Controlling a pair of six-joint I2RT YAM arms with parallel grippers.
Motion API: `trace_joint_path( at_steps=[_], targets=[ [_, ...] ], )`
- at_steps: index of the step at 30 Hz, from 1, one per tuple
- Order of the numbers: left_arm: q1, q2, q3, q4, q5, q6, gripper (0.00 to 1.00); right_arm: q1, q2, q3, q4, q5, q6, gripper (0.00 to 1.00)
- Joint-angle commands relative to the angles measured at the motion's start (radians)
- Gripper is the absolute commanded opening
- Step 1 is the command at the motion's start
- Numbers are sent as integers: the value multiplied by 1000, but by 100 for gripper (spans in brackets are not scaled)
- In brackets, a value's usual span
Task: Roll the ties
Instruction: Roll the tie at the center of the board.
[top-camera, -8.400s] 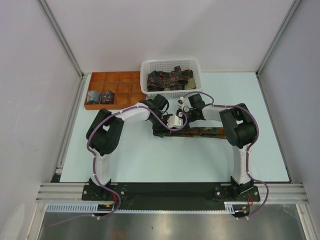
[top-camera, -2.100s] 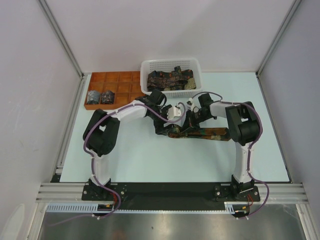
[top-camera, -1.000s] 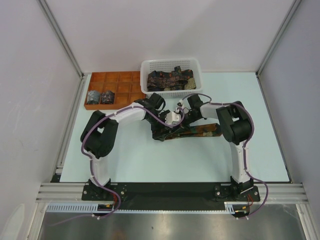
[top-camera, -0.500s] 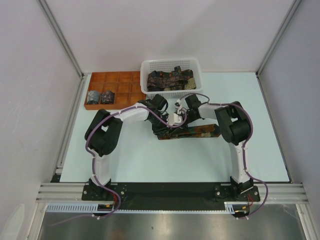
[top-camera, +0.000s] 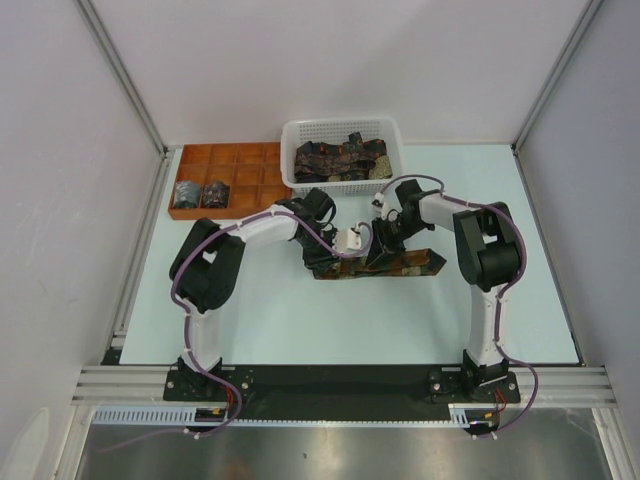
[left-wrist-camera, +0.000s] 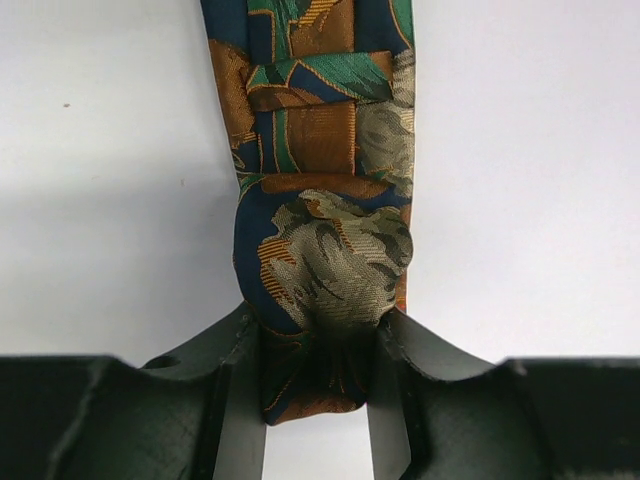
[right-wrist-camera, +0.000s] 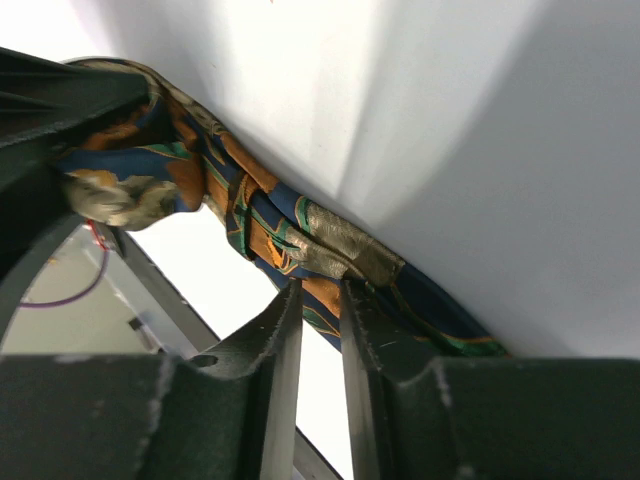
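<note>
A dark patterned tie (top-camera: 412, 264) lies flat on the table in front of the basket, its left end wound into a small roll (left-wrist-camera: 330, 255). My left gripper (left-wrist-camera: 315, 400) is shut on that roll, one finger pressing each side, and the flat strip (left-wrist-camera: 320, 120) runs away from it. In the top view the left gripper (top-camera: 325, 260) sits at the tie's left end. My right gripper (top-camera: 383, 252) stands just right of it over the strip. Its jaws are slightly apart, tips at the edge of the tie (right-wrist-camera: 300, 240), with nothing between them (right-wrist-camera: 320, 310).
A white mesh basket (top-camera: 340, 128) at the back holds several loose ties (top-camera: 340, 158). To its left an orange-brown compartment tray (top-camera: 235, 160) holds two rolled ties (top-camera: 187, 193) (top-camera: 214, 192). Frame posts and side walls border the table.
The left gripper has closed onto the rolled end. The right gripper has opened slightly and shifted a little right. The flat stretch of tie is shorter than before.
</note>
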Motion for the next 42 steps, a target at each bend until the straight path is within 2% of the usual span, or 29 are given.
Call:
trace_joint_path(
  at_steps=[1, 7, 11, 13, 14, 15, 17, 20, 24, 31, 36, 40, 42],
  targets=[
    [16, -6, 41, -112, -19, 81, 32, 27, 42, 42, -108, 170, -106, 25],
    [33, -8, 70, -184, -68, 171, 35, -2, 85, 30, -137, 230, -94, 25],
    [19, 1, 87, -175, -62, 127, 38, -2, 67, 19, -113, 156, -63, 24],
    [13, 8, 86, -164, -46, 93, 40, -5, 37, 7, -53, 84, -13, 27],
    [13, 11, 83, -149, -46, 84, 40, -11, 19, -16, -18, -2, 19, 29],
    [13, 14, 71, -142, -43, 72, 40, -14, -14, -25, 61, -44, 56, 31],
    [13, 15, 52, -116, -49, 69, 42, -13, -44, -47, 149, -131, 188, 37],
    [13, 8, 14, -83, -43, 61, 42, 13, -72, -60, 313, -179, 331, 40],
    [13, 5, -2, -62, -33, 49, 44, 87, -50, -54, 395, -194, 417, 40],
    [15, -6, -17, -40, -20, 41, 46, 139, -4, -79, 520, -205, 529, 41],
    [15, -8, -22, -33, -20, 36, 48, 167, 13, -79, 536, -190, 526, 42],
    [15, -8, -19, -34, -17, 36, 48, 174, 49, -68, 496, -165, 495, 39],
    [15, -8, -20, -33, -17, 35, 48, 173, 56, -67, 475, -153, 471, 32]
  ],
)
